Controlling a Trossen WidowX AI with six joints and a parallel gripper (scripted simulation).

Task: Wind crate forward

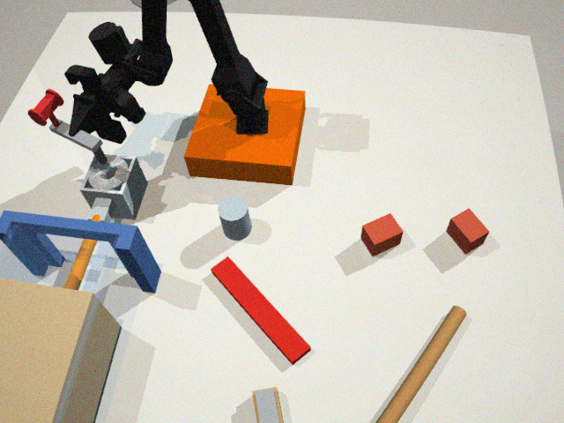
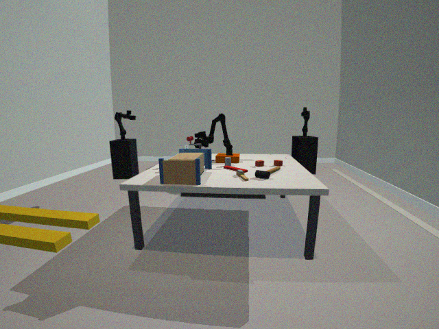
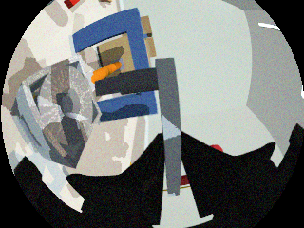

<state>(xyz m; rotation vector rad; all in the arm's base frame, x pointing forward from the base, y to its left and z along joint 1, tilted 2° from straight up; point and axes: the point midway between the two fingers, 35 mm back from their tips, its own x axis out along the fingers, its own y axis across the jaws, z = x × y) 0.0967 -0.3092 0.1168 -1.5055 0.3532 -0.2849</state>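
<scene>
My gripper (image 1: 82,131) (image 3: 169,136) is shut on the winch handle's grey bar (image 1: 88,139) (image 3: 166,90). The red knob (image 1: 46,107) (image 2: 190,138) (image 3: 216,148) is at the bar's outer end. The dark key (image 1: 100,157) (image 3: 128,82) points down over the winch (image 1: 137,181) (image 3: 30,119); its tip appears above the top, beside the round hole (image 3: 65,103), not in it. The tan crate (image 1: 40,337) (image 2: 180,171) sits flat behind the blue frame (image 1: 68,227) (image 2: 195,151) (image 3: 106,28), with a gap. An orange rod (image 1: 81,268) (image 3: 106,71) runs from it towards the winch.
The arm stands on an orange block (image 1: 273,150) (image 2: 227,157) right of the winch. A grey cylinder (image 1: 234,220), a red bar (image 1: 259,309) and two red blocks (image 1: 382,233) (image 1: 467,228) lie farther right. A small hammer (image 2: 241,174) and a black-headed mallet (image 2: 262,174) lie towards the front.
</scene>
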